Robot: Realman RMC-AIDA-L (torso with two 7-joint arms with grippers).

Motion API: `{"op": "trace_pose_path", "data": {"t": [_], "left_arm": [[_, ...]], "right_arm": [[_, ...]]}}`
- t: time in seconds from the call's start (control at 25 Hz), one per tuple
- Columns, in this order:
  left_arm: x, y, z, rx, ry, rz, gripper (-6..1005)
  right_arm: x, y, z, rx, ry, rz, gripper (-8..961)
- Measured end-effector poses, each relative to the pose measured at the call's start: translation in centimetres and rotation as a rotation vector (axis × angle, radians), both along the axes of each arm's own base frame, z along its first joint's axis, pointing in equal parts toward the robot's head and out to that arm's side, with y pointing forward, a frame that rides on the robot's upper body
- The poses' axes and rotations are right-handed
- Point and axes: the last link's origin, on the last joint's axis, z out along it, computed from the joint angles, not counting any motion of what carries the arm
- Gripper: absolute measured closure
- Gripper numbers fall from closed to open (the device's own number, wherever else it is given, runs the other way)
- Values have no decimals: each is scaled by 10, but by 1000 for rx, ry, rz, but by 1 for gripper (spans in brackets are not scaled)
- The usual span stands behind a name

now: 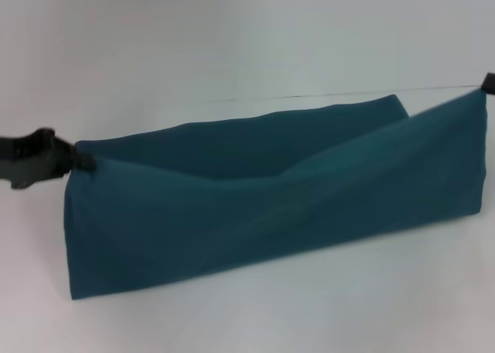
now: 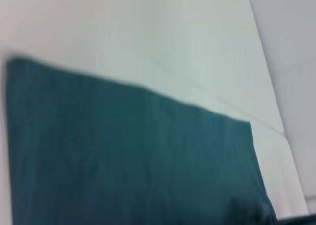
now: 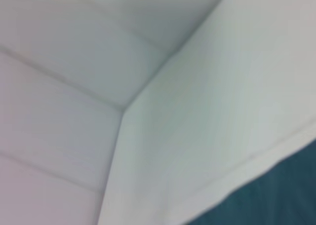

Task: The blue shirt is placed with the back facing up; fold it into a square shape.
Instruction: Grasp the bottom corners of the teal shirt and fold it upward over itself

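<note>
nearest, the blue shirt [image 1: 263, 206] hangs as a long folded band across the head view, its lower edge resting on the white table [image 1: 255, 314] and running up from near left to farther right. only plain teal cloth shows, with no lettering visible. a soft diagonal crease crosses the front layer, and a second layer stands just behind it, its top edge running nearly straight and rising toward the right.

at the shirt's upper left corner the left pincer [image 1: 83, 162] is clenched on the cloth, its dark body reaching in from the left edge of the head view. at the upper right corner the right pincer [image 1: 487, 83] shows only as a small dark tip touching the raised corner; it appears to be grasping that corner, which is lifted higher than the left one.

the left wrist view is filled by the shirt [image 2: 128, 161] as a broad teal sheet with the table [image 2: 163, 42] beyond it. the right wrist view catches a corner of the shirt [image 3: 276, 195] over the table [image 3: 207, 111].

farther back, a thin seam line crosses the table surface behind the shirt.
</note>
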Motion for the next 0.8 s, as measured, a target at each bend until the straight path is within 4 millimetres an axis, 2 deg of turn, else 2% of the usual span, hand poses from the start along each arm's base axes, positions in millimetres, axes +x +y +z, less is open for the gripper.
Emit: {"op": "trace_pose_path", "data": {"t": [0.28,0.48,0.8], "left_arm": [[4,26,-17,130,34,27,968],[1,33,-31,176,82,37,968],[-6,35,-26,240,62,83,967]], "right_arm": [[8,31,-28,108,-65,-107,933],[13,46,-54,125,-132,-176,934],[8,61,-53,178,-169,-203,932]]}}
